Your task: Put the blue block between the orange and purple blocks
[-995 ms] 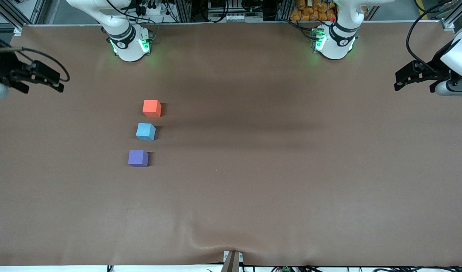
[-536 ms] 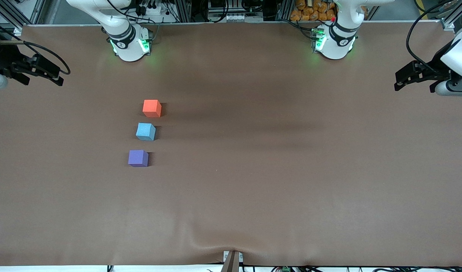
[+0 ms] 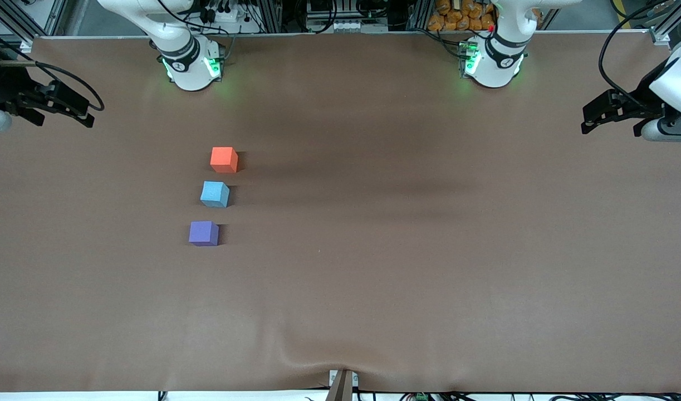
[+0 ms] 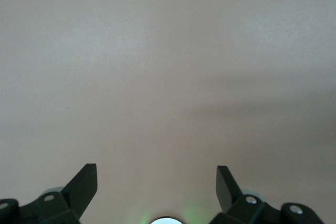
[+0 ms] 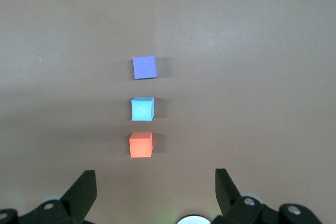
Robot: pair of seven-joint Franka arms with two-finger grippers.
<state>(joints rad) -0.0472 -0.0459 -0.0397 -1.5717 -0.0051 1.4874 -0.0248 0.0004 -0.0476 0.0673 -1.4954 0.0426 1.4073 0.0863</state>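
Note:
Three small cubes stand in a row on the brown table, toward the right arm's end. The orange block (image 3: 224,159) is farthest from the front camera, the blue block (image 3: 214,194) sits in the middle, and the purple block (image 3: 203,233) is nearest. All three stand apart. They also show in the right wrist view: orange block (image 5: 140,145), blue block (image 5: 142,108), purple block (image 5: 144,67). My right gripper (image 3: 87,113) is open and empty, up over the table's edge at the right arm's end. My left gripper (image 3: 587,118) is open and empty, up over the left arm's end.
The brown table cover (image 3: 373,250) has a wrinkle at its edge nearest the front camera. The two arm bases (image 3: 190,67) stand along the edge farthest from the front camera. The left wrist view shows only bare table (image 4: 168,77).
My right gripper has shifted slightly over the table's edge at the right arm's end. The blocks and the left arm have not moved.

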